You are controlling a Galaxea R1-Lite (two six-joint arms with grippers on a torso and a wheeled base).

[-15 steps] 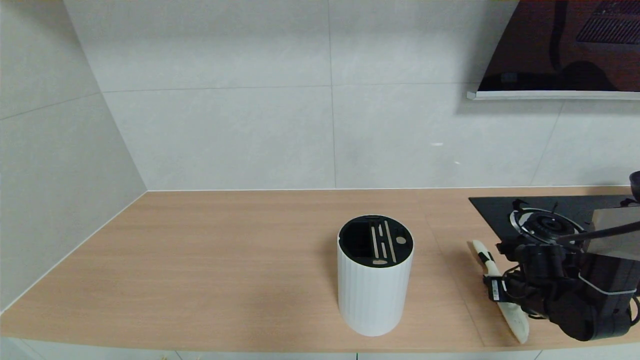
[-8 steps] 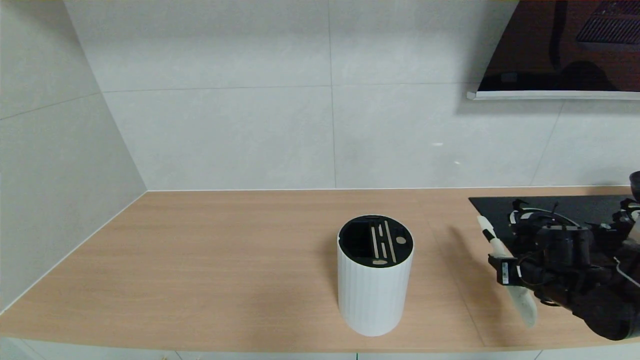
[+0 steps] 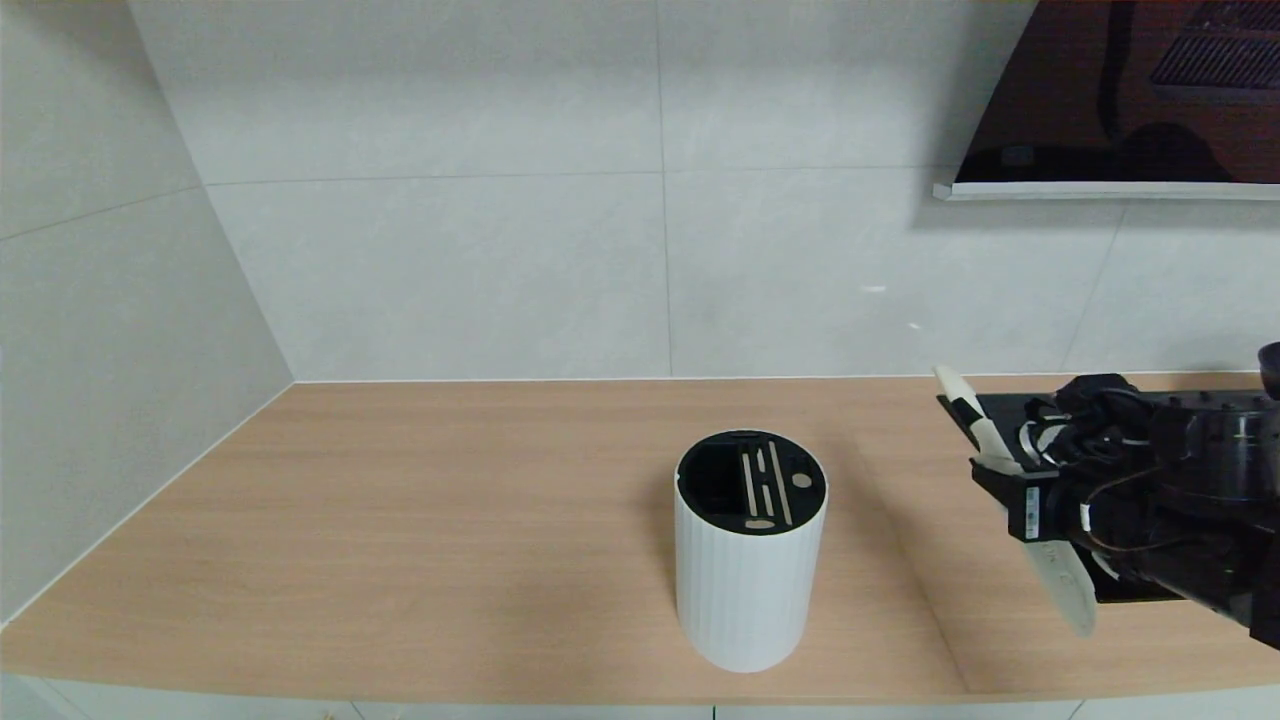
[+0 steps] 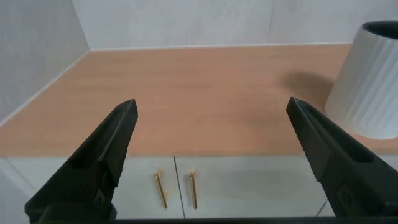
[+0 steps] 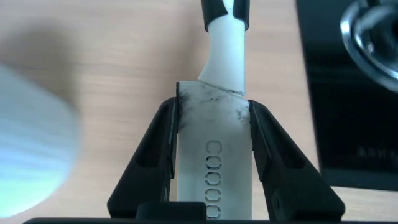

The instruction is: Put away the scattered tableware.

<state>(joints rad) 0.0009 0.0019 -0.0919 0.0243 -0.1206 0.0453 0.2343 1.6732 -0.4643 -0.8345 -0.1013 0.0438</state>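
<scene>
1. The knife (image 3: pixel 1062 585), which lay flat on the counter (image 3: pixel 450 520) a second ago, is now lifted off it. Its handle has climbed toward the back wall and its blade tip slants down toward the counter's front edge.
2. The right gripper (image 3: pixel 1012 482) has risen with it and drawn back over the near corner of the stove (image 3: pixel 1000 405). The holder (image 3: pixel 750 560) has not moved.
3. The right wrist view shows the right gripper (image 5: pixel 214 149) pinching the knife (image 5: pixel 214 130) across the smudged white blade, just below the black-banded handle. Both fingers are pressed against the blade's long edges.
4. The holder stands upright near the counter's front edge, well apart from the knife. Bare counter lies between them, and its black slotted top faces up.
5. A wide stretch of counter runs from the holder to the side wall on the robot's left, and behind it to the back wall.
6. The stove (image 5: pixel 348 93) lies just beside the held knife on the robot's right.
7. The left gripper (image 4: pixel 211 112) hangs off the counter's front edge above the cabinet doors (image 4: pixel 160 190). Its fingers are spread wide and hold nothing, with the holder (image 4: pixel 367 87) off to one side.
</scene>
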